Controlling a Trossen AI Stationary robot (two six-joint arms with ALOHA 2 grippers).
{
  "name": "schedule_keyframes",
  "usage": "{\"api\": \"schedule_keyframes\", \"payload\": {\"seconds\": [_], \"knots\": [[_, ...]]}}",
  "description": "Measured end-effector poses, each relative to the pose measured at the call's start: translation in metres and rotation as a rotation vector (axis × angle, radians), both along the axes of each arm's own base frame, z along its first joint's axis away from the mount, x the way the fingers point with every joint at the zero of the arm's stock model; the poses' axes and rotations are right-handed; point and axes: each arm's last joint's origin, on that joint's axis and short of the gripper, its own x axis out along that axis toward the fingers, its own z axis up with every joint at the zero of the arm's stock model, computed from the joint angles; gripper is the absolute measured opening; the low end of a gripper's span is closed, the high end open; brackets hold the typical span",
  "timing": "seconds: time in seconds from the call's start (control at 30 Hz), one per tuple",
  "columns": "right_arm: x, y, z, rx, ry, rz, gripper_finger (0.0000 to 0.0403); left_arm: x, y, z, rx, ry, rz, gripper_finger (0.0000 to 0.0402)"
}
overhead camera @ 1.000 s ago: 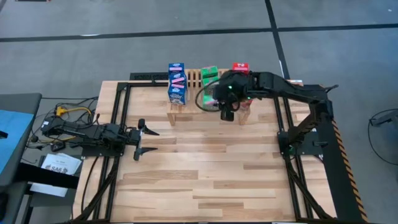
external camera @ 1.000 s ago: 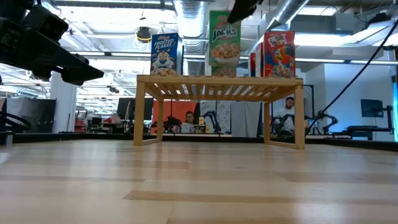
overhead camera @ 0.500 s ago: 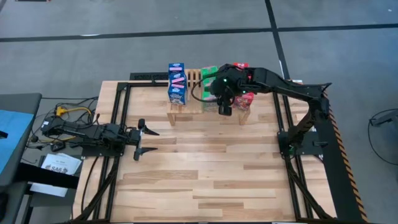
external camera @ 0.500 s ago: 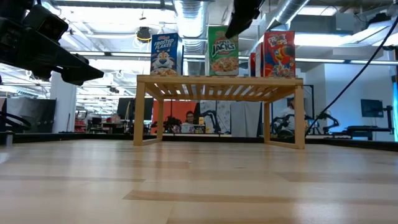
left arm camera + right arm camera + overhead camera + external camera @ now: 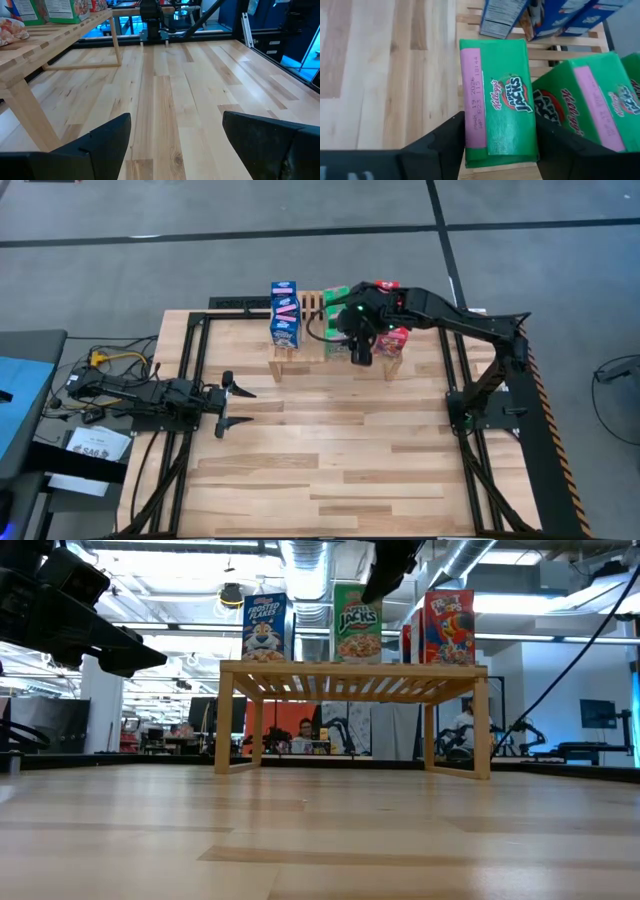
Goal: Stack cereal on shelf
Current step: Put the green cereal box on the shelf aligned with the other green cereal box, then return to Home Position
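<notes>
The wooden shelf (image 5: 350,670) stands at the table's far middle. Cereal boxes stand upright on its top: blue (image 5: 264,627) on the left, green (image 5: 358,622) in the middle, red (image 5: 449,627) on the right. My right gripper (image 5: 362,350) hangs over the front green box (image 5: 500,100), slanting down, with one finger on each side of the box's top. Another green box (image 5: 585,100) stands behind it, and blue boxes (image 5: 545,15) stand beside it. My left gripper (image 5: 222,405) waits open near the table's left edge, holding nothing. My right gripper's fingers (image 5: 451,140) come from above and the near side and flank the two broad sides of the green box's top end (image 5: 470,100). I cannot tell whether they touch it. The box stands upright with its bottom on the shelf.
Black frame rails (image 5: 455,370) run along the table's left and right sides. The wide plank tabletop (image 5: 330,450) lies in front of the shelf. Beyond the table, the room holds desks and seated people (image 5: 304,730).
My right gripper has come down and a little toward the table's left and far edge with the green box. The box hung tilted above the shelf a second ago and now stands upright on it between the blue and red boxes.
</notes>
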Motion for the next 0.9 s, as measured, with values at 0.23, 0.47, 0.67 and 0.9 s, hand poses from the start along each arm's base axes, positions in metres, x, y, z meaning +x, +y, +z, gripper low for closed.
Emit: {"api": "schedule_keyframes", "payload": {"seconds": [0.23,0.47,0.67,0.9], "knots": [[0.002,-0.001,-0.002,0.001,0.006,-0.004,0.0244,0.000,0.000,0.000,0.000,0.001,0.000,0.0307],[0.001,-0.001,-0.001,-0.010,0.006,0.000,0.0245,0.000,0.000,0.000,0.000,0.001,0.000,0.0307],[-0.005,0.001,0.006,-0.027,-0.012,0.013,0.0245,0.000,0.000,0.000,0.000,0.000,0.001,0.0307],[-0.013,0.004,0.016,-0.035,-0.043,0.015,0.0245,0.000,0.000,0.000,0.000,0.001,0.000,0.0307]]}}
